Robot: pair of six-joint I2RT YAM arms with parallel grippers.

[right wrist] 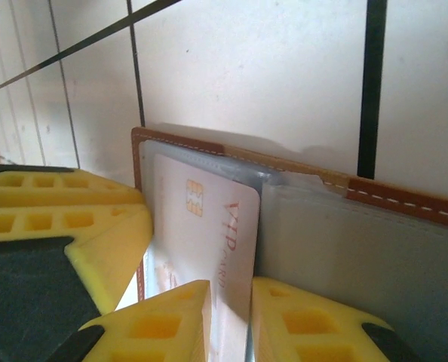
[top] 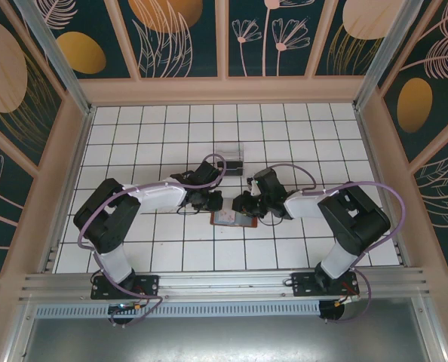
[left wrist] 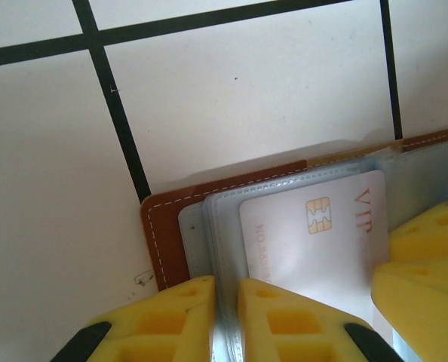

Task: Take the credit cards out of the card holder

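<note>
The brown card holder [top: 231, 219] lies open on the white tiled table between both arms. My left gripper [left wrist: 225, 317] is shut on the edge of its clear inner sleeves [left wrist: 218, 226], beside the brown leather cover [left wrist: 164, 226]. A white credit card [left wrist: 314, 234] with a gold chip and red "VIP" lettering sticks out of a sleeve. My right gripper [right wrist: 231, 317] is closing on the long edge of that credit card [right wrist: 201, 219], with the grey sleeves [right wrist: 345, 249] to its right. From above, the left gripper [top: 211, 202] and right gripper [top: 243, 205] meet over the card holder. Other cards are hidden.
A clear plastic box-like stand [top: 229, 160] sits just behind the card holder. The left gripper's yellow fingers [right wrist: 65, 219] crowd the right wrist view at the left, very close to the right gripper. Wooden walls [top: 65, 173] enclose the tiled table.
</note>
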